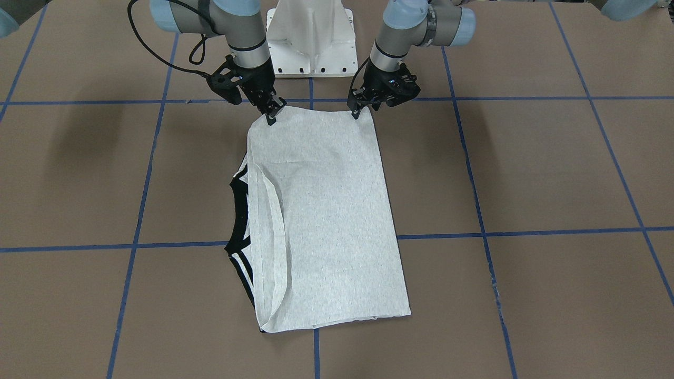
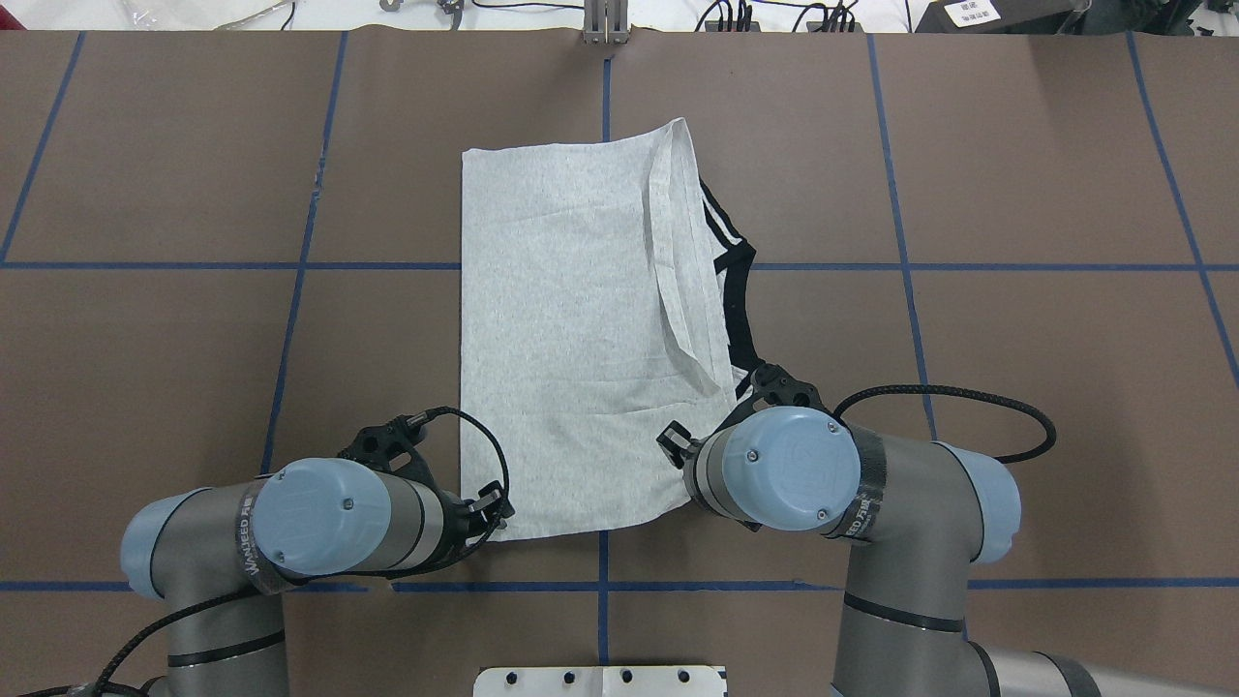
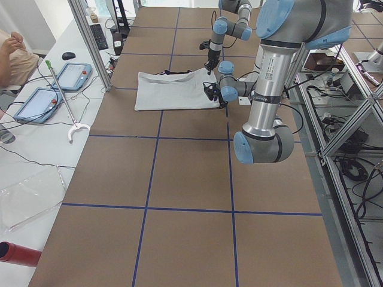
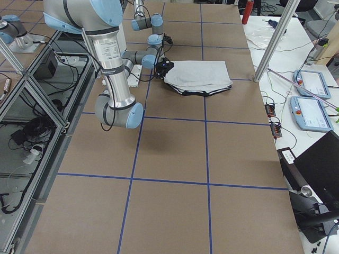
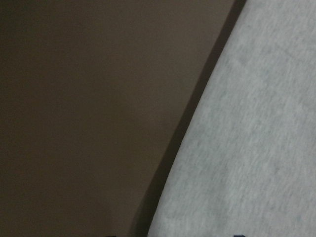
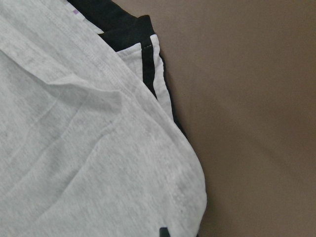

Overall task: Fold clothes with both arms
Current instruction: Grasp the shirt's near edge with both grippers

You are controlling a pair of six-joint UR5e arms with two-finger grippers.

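Lying folded on a brown table taped with blue lines, a light heather-grey T-shirt with black-and-white striped trim is gripped at one of its robot-side corners. The black left gripper is still open, closing at one corner, and the black right gripper is pinched closed on the other.

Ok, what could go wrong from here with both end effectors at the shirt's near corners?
1. The left end effector and right end effector sit at the very corners of the T-shirt; grip isn't clear, so one may slip and skew the fold.
2. The loose folded flap by the striped trim could fall open.
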